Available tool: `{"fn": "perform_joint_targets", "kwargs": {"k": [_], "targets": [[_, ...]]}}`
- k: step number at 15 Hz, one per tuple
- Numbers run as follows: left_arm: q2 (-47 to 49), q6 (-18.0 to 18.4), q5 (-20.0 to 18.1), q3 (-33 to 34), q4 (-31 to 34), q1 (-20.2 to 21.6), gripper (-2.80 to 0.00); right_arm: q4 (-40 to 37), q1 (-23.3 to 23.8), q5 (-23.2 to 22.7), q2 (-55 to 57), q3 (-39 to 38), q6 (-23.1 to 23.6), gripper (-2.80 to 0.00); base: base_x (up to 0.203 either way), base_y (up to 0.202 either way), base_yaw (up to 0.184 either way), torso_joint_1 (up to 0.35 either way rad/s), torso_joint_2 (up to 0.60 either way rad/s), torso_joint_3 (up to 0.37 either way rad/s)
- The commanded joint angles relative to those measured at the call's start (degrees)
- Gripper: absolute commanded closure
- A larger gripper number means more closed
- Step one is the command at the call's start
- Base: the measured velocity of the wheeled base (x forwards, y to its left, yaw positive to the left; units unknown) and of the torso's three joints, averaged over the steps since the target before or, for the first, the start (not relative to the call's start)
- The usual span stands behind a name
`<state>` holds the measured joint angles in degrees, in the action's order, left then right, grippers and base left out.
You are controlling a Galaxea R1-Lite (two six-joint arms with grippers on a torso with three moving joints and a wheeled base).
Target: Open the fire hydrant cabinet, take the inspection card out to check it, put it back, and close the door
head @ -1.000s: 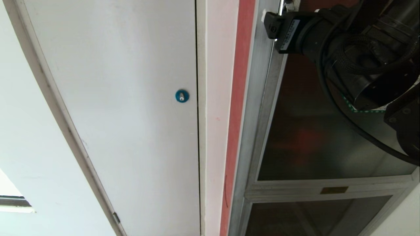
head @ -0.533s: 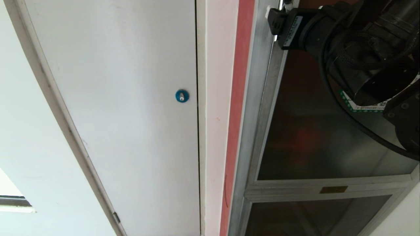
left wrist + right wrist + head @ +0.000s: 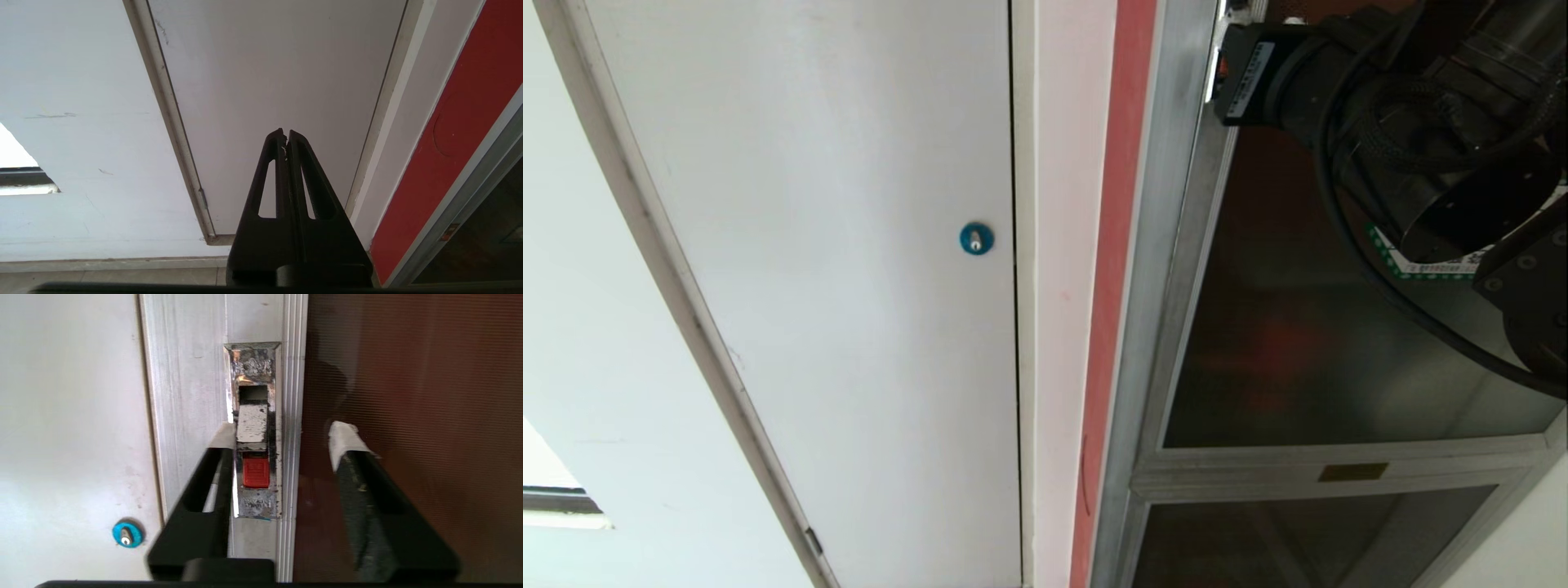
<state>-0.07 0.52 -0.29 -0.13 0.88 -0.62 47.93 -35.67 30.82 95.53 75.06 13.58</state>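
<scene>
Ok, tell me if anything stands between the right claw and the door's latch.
Nothing visible does. The right claw is at the latch on the door frame, one finger beside the latch plate, the other over the dark glass. The red tab shows uncovered between them.

- Even daylight fills all three views; the white door [image 3: 833, 245] is bright and nearly shadowless.
- A blown-out window patch [image 3: 539, 465] glares at the far left.
- The tinted glass door [image 3: 1298, 343] stays dim, with soft grey and red reflections.
- In the right wrist view the fingers [image 3: 347, 437] are blurred and the latch plate [image 3: 253, 428] glints.
</scene>
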Motion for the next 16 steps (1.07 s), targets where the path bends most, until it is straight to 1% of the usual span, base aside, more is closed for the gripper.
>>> {"fn": "perform_joint_targets", "kwargs": {"k": [1,11,16], "targets": [[0.07,0.0,0.03,-0.04,0.0,0.01,0.0,0.32,-0.01,0.21,0.1,0.17,0.13,0.0,0.0,0.0,0.0,0.0,0.0,0.0],[0.07,0.0,-0.06,-0.04,0.0,0.01,0.0,0.49,-0.1,0.38,-0.48,0.04,0.04,0.0,0.0,0.0,0.0,0.0,0.0,0.0],[0.07,0.0,0.01,-0.04,0.0,0.01,0.0,0.46,-1.55,0.7,-2.52,-0.7,0.09,0.0,0.0,0.0,0.0,0.0,0.0,0.0]]}}
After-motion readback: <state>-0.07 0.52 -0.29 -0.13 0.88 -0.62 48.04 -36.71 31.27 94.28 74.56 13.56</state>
